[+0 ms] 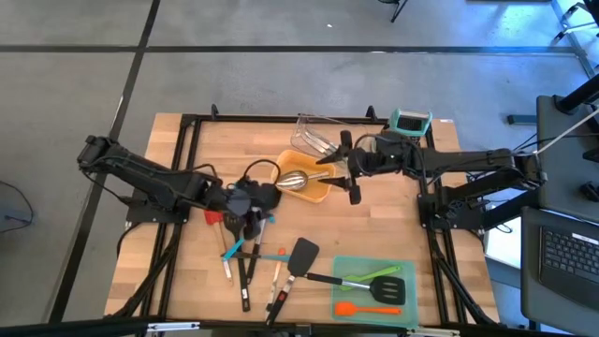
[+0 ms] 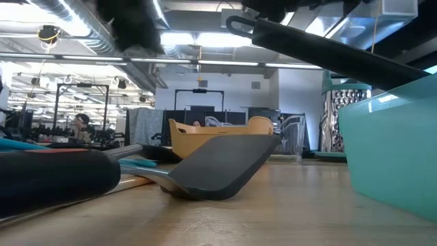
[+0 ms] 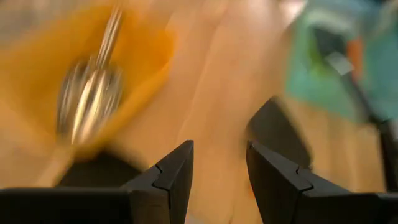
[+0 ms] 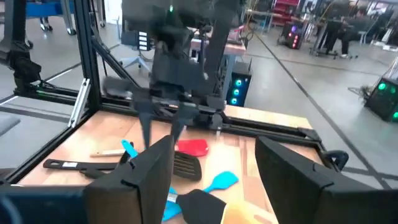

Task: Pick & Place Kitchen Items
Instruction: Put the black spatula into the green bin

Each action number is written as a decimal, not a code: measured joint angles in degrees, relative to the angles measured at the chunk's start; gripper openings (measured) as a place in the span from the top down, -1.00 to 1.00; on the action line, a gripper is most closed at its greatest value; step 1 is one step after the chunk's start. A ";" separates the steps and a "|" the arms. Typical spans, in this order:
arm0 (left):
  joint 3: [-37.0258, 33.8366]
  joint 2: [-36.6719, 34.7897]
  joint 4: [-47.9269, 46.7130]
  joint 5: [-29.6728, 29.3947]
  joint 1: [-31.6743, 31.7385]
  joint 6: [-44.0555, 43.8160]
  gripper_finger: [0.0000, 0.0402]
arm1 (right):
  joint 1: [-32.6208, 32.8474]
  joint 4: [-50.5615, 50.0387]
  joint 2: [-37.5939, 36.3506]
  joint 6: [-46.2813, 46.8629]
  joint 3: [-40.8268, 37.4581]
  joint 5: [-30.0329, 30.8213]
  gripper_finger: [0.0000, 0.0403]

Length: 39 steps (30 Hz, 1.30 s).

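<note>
The left gripper [image 1: 251, 217], open and empty, hovers over the utensils [image 1: 245, 255] beside the orange tray [image 1: 319, 193]; the right gripper [image 1: 352, 183], open, holds nothing. Closing among crossed handles risks snagging two utensils.

The left wrist view is smeared by motion — the steel whisk [image 3: 90, 93] in the orange tray [image 3: 37, 74] is only a streak. In the low view the teal tray [image 2: 392, 147] is cut off by the edge. From above, utensils under the left hand [image 1: 251, 215] are partly hidden.
</note>
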 joint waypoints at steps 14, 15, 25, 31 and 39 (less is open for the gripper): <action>0.02 2.38 -11.36 13.88 -0.05 -23.85 0.29 | -0.27 -15.37 0.00 0.43 4.51 0.00 -0.12; 0.02 3.00 -12.85 16.10 -0.05 -24.78 0.29 | -0.27 -15.73 0.00 0.43 4.51 0.00 -0.12; 0.00 7.21 -31.72 22.79 -2.57 -31.90 0.29 | -0.53 -16.25 0.00 0.45 4.53 0.31 -0.12; -0.05 7.21 -30.63 20.19 -2.63 -38.37 0.29 | -0.64 -16.99 0.00 0.59 4.53 1.40 -0.12; -0.47 7.23 -27.77 16.59 -2.63 -45.25 0.29 | -0.66 -17.54 0.00 0.60 4.53 1.53 -0.12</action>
